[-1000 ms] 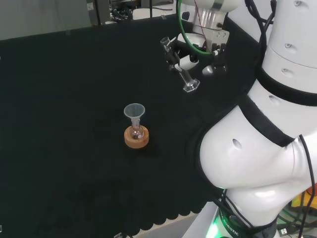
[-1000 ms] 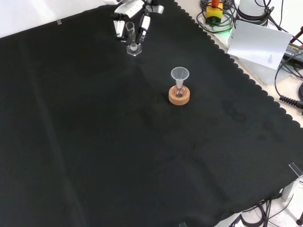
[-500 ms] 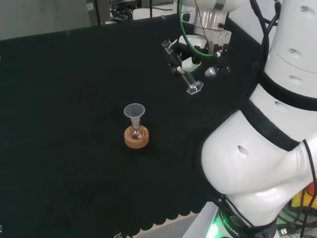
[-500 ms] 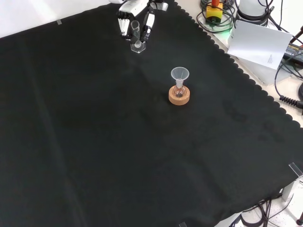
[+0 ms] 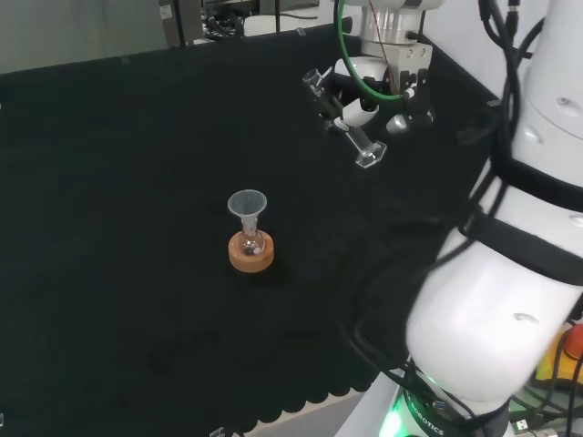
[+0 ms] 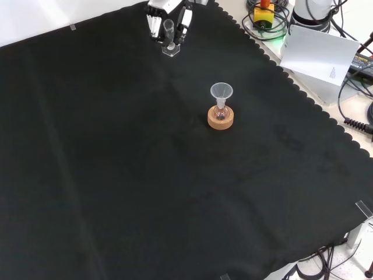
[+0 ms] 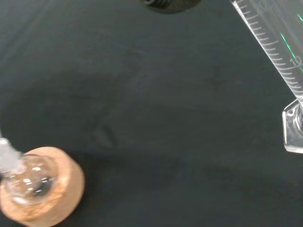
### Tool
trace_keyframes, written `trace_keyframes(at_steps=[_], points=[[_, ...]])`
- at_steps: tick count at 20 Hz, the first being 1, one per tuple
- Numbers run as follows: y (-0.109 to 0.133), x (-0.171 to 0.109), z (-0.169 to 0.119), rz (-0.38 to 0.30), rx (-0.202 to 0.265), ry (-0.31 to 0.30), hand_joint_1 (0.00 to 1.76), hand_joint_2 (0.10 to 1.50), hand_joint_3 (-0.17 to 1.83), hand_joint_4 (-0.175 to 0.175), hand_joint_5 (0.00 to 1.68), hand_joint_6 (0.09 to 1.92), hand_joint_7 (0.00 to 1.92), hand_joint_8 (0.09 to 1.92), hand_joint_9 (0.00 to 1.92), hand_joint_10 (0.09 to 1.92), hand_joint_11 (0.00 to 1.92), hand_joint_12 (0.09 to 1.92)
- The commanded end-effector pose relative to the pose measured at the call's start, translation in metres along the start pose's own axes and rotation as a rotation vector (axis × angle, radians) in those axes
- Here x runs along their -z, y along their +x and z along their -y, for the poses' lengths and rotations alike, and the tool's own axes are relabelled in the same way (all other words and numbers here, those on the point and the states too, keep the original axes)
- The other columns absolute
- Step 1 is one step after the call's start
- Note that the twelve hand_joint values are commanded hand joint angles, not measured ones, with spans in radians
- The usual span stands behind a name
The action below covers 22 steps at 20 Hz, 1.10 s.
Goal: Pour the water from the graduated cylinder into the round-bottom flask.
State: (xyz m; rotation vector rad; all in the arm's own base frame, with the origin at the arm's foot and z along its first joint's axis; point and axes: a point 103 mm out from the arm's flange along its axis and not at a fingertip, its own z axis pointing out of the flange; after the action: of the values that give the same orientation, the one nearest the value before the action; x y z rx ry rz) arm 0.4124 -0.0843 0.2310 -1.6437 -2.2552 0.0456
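Observation:
A small round-bottom flask (image 5: 250, 244) sits in a cork ring (image 5: 250, 257) on the black cloth, with a clear funnel (image 5: 247, 205) in its neck. In the front view the flask (image 6: 221, 113), its cork ring (image 6: 221, 120) and funnel (image 6: 221, 91) stand right of centre. The hand (image 5: 358, 98) is up and to the right of the flask in the head view, shut on a clear graduated cylinder (image 5: 352, 134) held tilted above the cloth, its foot lowest. From the front, the hand (image 6: 168, 14) and cylinder (image 6: 170, 39) are at the top. The wrist view has the cylinder (image 7: 278, 52) and flask (image 7: 28, 180).
The arm's white links (image 5: 510, 273) take up the right side of the head view. Beyond the cloth's scalloped edge in the front view lie a white sheet (image 6: 320, 53) and cables (image 6: 355, 122).
The hand has carried the cylinder slightly to the right in the head view, toward the top in the front view. The flask and funnel have stayed put.

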Motion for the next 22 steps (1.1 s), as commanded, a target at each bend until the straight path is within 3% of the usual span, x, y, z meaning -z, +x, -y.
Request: trace_keyframes(at_steps=[1, 9, 22], points=[[0.03, -0.048, 0.024, 0.148, 0.031, 0.299, 1.24, 1.18, 0.0, -0.175, 0.84, 1.22, 0.87, 1.21, 1.36, 0.24, 1.21, 0.76], [0.039, -0.053, 0.03, 0.191, 0.016, 0.414, 1.24, 1.18, 0.0, -0.175, 0.84, 1.21, 0.87, 1.2, 1.36, 0.23, 1.21, 0.75], [0.04, -0.04, 0.041, 0.247, -0.006, 0.489, 1.24, 1.18, 0.0, -0.175, 0.84, 1.21, 0.87, 1.2, 1.37, 0.23, 1.21, 0.75]])
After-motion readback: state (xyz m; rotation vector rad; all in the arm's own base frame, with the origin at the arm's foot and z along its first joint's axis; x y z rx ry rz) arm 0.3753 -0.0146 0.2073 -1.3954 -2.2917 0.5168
